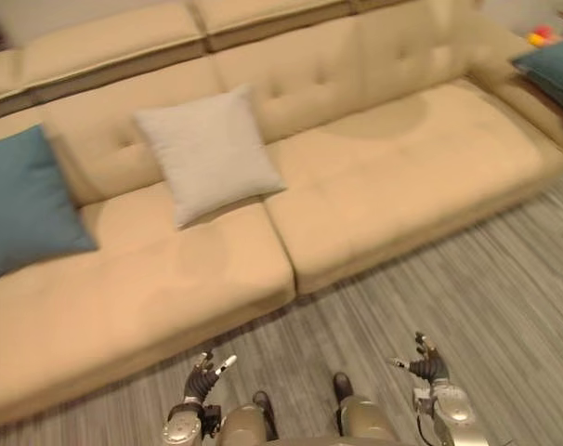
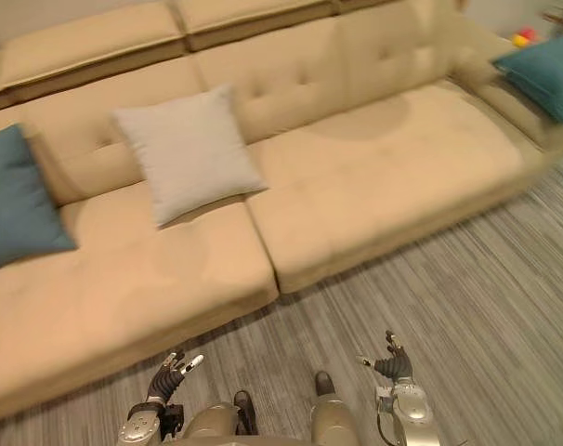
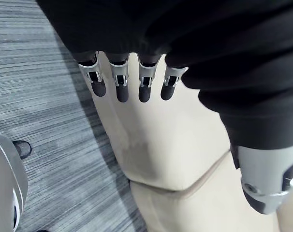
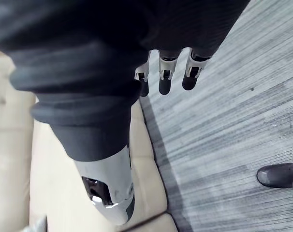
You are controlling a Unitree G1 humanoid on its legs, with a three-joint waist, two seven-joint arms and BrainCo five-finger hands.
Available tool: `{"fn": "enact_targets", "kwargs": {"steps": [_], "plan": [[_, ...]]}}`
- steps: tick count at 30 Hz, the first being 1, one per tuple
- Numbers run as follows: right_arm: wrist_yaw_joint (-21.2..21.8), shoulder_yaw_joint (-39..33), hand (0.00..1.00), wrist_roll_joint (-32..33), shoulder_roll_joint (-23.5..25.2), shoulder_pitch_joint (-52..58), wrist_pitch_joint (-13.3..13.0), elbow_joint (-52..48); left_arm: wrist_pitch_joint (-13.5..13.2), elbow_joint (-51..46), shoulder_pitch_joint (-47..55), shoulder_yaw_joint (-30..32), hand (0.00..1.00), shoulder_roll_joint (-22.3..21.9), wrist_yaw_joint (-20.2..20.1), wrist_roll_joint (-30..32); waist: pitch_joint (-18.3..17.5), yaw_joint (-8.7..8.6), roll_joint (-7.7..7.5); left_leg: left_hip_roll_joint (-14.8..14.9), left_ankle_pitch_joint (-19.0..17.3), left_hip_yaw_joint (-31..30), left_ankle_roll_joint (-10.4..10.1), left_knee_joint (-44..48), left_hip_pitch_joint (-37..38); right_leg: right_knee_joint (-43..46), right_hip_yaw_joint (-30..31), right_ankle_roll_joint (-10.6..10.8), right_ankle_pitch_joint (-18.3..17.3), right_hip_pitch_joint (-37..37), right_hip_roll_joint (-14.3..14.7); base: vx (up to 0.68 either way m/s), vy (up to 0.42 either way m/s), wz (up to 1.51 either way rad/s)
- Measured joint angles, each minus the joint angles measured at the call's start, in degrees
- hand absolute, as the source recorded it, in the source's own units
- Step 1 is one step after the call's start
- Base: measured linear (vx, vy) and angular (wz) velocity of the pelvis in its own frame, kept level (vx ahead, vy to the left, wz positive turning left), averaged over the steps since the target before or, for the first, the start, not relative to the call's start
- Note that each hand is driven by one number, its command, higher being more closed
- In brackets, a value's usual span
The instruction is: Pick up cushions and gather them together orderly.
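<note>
A beige sofa (image 1: 402, 177) ran across the scene above a grey striped floor (image 1: 504, 307). Three cushions were on the sofa, well apart from one another. A pale grey cushion (image 1: 207, 153) leaned tilted against the backrest near the seam between the two seats. A teal cushion at the left end (image 1: 21, 200) stood against the back, and a teal cushion at the right end (image 1: 553, 70) appeared to rest on the armrest, though it was cut by the frame edge and its seating could not be confirmed. The left hand (image 1: 202, 376) and the right hand (image 1: 428, 367) hung low over the floor in front of the sofa. Both were empty, with fingers loosely extended and spread, and neither was near a cushion. Judged risks: the spacing calls for several separate reaches, and a long lean over the deep seat could compromise balance. A soft cushion gripped at one corner could sag and slip free. The right-end cushion, if nudged, could slide off the arm to the floor. Stacking without alignment would leave the group untidy.
</note>
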Motion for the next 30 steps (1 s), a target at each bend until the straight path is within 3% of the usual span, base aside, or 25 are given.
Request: {"fn": "enact_targets", "kwargs": {"steps": [1,2,3,4,5,7,9,10,11,12,13,15,17,19,20,21,22,23,24,25,26,27,28,29,30], "plan": [[-0.1,0.3,0.00,0.0,0.0,-1.3,0.0,0.2,0.1,-0.6,0.1,-0.1,0.00,0.0,0.1,0.0,0.2,-0.15,-0.10,1.3,0.1,5.9,0.4,-0.2,1.8,0.5,-10.4,-3.9,-0.6,-0.9,-1.1,0.01,0.014,-2.08],[-0.7,0.7,0.00,0.0,-0.5,-2.0,0.0,0.4,0.1,-1.1,0.1,-0.8,0.00,0.6,0.1,0.0,0.7,-0.66,0.59,2.3,-0.2,11.1,0.6,-0.8,4.8,1.8,-23.2,-7.3,-2.0,-0.6,-4.8,0.04,0.035,-2.06],[-1.0,0.9,0.00,0.0,-0.6,-2.2,0.0,0.6,0.1,-1.2,0.1,-1.0,0.00,0.6,0.1,0.0,0.6,-0.59,0.70,2.5,-0.3,13.1,0.4,-1.2,6.1,2.8,-28.1,-8.3,-2.6,-0.5,-6.4,0.09,0.036,-2.06],[-1.0,1.4,0.00,0.0,-0.4,-2.3,0.0,0.9,0.0,-2.2,-0.2,-1.2,0.00,0.6,0.1,0.0,0.3,-0.73,0.83,3.2,-0.8,18.0,-0.4,-1.3,8.6,4.7,-38.6,-9.9,-3.6,0.0,-9.5,0.12,-0.024,-2.10],[-1.0,2.4,0.00,-0.1,-0.4,-2.4,0.0,1.1,0.0,-2.3,-0.4,-1.8,0.00,1.3,0.1,0.1,0.0,-0.59,1.17,3.9,-1.5,22.5,-1.5,-1.4,10.6,6.3,-46.9,-10.2,-3.8,0.5,-11.6,0.14,-0.071,-2.11],[-1.0,3.1,0.00,-0.1,-0.2,-2.7,0.1,1.1,0.1,-2.2,-1.6,-2.6,0.00,1.8,0.0,0.1,0.0,-0.72,1.37,4.2,-1.6,26.4,-2.4,-1.7,12.9,8.5,-50.3,-9.1,-4.9,0.1,-11.8,0.17,-0.155,-1.86],[-1.0,3.3,0.00,-0.2,-0.1,-2.4,0.2,1.4,0.5,-2.1,-3.4,-3.3,0.00,1.4,-0.1,0.1,-0.1,-1.14,1.51,5.8,-1.9,26.7,-3.3,2.1,14.4,11.6,-45.7,-8.3,-7.1,-1.9,-10.1,0.25,-0.208,-1.75],[-1.0,3.8,0.00,-0.2,-0.1,-2.1,0.4,2.1,0.5,-2.2,-4.1,-3.8,0.00,1.1,-0.1,0.2,-0.2,-1.02,1.82,9.3,-1.9,25.7,-3.3,9.7,14.4,12.3,-42.0,-8.4,-8.5,-1.6,-8.1,0.28,-0.184,-1.71],[-1.0,4.5,0.00,-0.2,-0.2,-1.8,0.4,2.4,0.5,-2.2,-4.3,-4.4,0.00,0.6,-0.1,0.2,-0.5,-1.04,2.47,12.5,-1.1,23.5,-1.9,16.6,14.0,12.3,-39.6,-8.7,-9.3,-0.9,-5.5,0.30,-0.180,-1.83],[-1.0,5.0,0.00,-0.3,-0.2,-1.9,0.4,2.9,0.5,-2.2,-4.4,-4.7,0.00,0.3,-0.2,0.2,-0.3,-0.82,3.15,15.4,1.7,19.2,2.5,24.4,12.8,11.9,-36.8,-9.7,-10.1,0.4,-3.3,0.30,-0.087,-1.98],[-1.1,6.5,0.00,-0.3,0.3,-2.0,0.6,3.4,0.5,-2.2,-4.3,-5.4,0.00,-0.3,-0.3,0.1,-0.2,-0.42,3.53,15.7,5.9,7.9,5.3,34.4,7.9,11.3,-32.3,-10.5,-11.1,2.0,-0.6,0.29,-0.049,-1.90],[-1.4,7.1,0.00,-0.2,0.6,-2.8,0.7,5.5,0.4,-2.1,-4.4,-5.4,0.00,-1.2,-0.1,0.1,0.5,0.58,2.83,7.9,0.6,-7.8,1.2,43.4,-1.9,10.9,-26.7,-10.3,-12.3,5.0,0.3,0.32,0.070,-1.60],[-1.5,7.3,0.00,-0.1,1.1,-2.2,0.9,6.7,0.4,-2.2,-3.6,-5.4,0.00,-1.2,0.3,0.0,1.8,1.98,1.55,3.8,-1.5,-12.2,2.1,42.1,-6.4,9.1,-23.7,-9.3,-13.1,9.7,0.1,0.37,0.127,-1.02],[-1.5,8.2,0.00,0.0,1.3,-2.6,0.9,7.2,0.5,-2.2,-2.9,-5.5,0.00,-1.2,1.0,-0.1,2.4,2.96,1.44,0.4,-1.7,-14.4,2.6,34.0,-11.4,6.9,-22.1,-7.9,-14.0,13.7,-1.0,0.34,0.161,-0.67],[-1.6,8.5,0.00,0.2,1.0,-3.3,0.8,7.2,0.5,-2.7,-2.0,-5.4,0.00,-1.2,1.3,-0.1,2.5,3.32,1.46,-2.0,-1.0,-15.4,1.5,25.1,-13.6,5.8,-21.1,-6.7,-14.7,15.1,-2.0,0.37,0.229,-0.55],[-1.7,8.7,0.00,0.4,0.8,-4.0,0.7,7.3,0.5,-3.3,-1.8,-5.3,0.00,-1.4,1.6,-0.1,2.4,4.70,1.77,-3.9,1.3,-15.5,-1.6,11.9,-14.5,4.4,-19.7,-5.5,-15.3,16.4,-2.7,0.46,0.278,-0.59],[-2.0,8.6,0.00,0.4,0.9,-4.1,0.7,7.3,0.5,-3.3,-1.8,-5.3,0.00,-1.5,1.8,-0.1,2.1,5.48,2.22,-3.9,2.2,-15.4,-3.1,6.7,-14.4,3.8,-19.6,-4.8,-15.7,16.9,-2.5,0.47,0.270,-0.69],[-2.5,8.7,0.00,0.5,1.2,-4.5,0.6,7.7,0.5,-3.4,-1.9,-5.1,0.00,-1.4,2.3,-0.2,1.6,6.71,2.45,-4.0,6.7,-15.2,0.6,4.5,-14.4,3.9,-18.4,-3.3,-17.2,17.8,-2.5,0.55,0.305,-0.53],[-2.5,8.8,0.00,0.4,2.3,-4.6,0.7,7.8,0.5,-3.4,-1.3,-4.6,0.00,-1.0,2.4,-0.6,0.6,7.21,0.72,-6.2,7.2,-15.2,4.4,7.1,-14.5,5.8,-17.6,-1.4,-19.7,18.6,-4.7,0.59,0.306,-0.44],[-2.5,8.7,0.00,0.4,2.7,-4.7,0.6,8.1,0.5,-3.4,-1.1,-4.4,0.00,-0.8,2.4,-0.6,0.1,7.21,-0.85,-7.1,6.4,-14.9,5.7,7.6,-14.4,8.5,-17.5,-0.1,-20.6,18.0,-5.9,0.64,0.259,-0.09],[-2.4,8.4,0.00,0.4,2.9,-5.0,0.7,9.1,1.0,-3.2,-1.3,-4.3,0.00,-0.8,2.4,-0.7,-0.1,6.66,-2.61,-9.1,3.2,-14.3,7.8,9.5,-13.5,20.6,-17.4,1.7,-21.1,14.0,-9.0,0.63,0.242,0.07],[-2.4,8.0,0.00,0.3,2.9,-5.7,0.7,9.8,1.2,-3.1,-1.3,-4.5,0.00,-0.8,2.4,-0.8,0.3,6.36,-3.18,-9.9,1.7,-13.8,8.6,10.1,-11.8,28.6,-17.1,3.1,-19.2,11.7,-10.7,0.63,0.244,0.15],[-2.4,7.8,0.00,0.0,3.2,-6.0,0.8,10.7,1.3,-3.1,-1.2,-4.9,0.00,-0.7,2.3,-1.1,0.6,5.73,-3.91,-11.4,-0.6,-13.5,10.0,10.2,-7.9,39.8,-17.4,3.7,-13.5,8.5,-13.5,0.78,0.289,0.08],[-2.2,7.5,0.00,-0.5,3.4,-5.9,0.9,11.8,1.6,-3.1,-0.5,-5.2,0.00,-0.8,2.4,-1.2,0.9,5.55,-3.50,-12.3,-3.1,-13.4,10.7,9.5,-2.4,50.3,-19.8,1.0,-13.1,6.1,-16.0,0.66,0.210,0.00],[-2.2,7.4,0.00,-0.7,3.4,-5.8,0.9,12.1,1.6,-3.2,-0.3,-5.4,0.00,-0.7,2.4,-1.3,0.9,5.53,-2.94,-12.4,-3.9,-13.4,10.8,8.6,0.1,52.2,-21.3,-0.4,-13.9,5.0,-16.6,0.79,0.218,-0.11]]}}
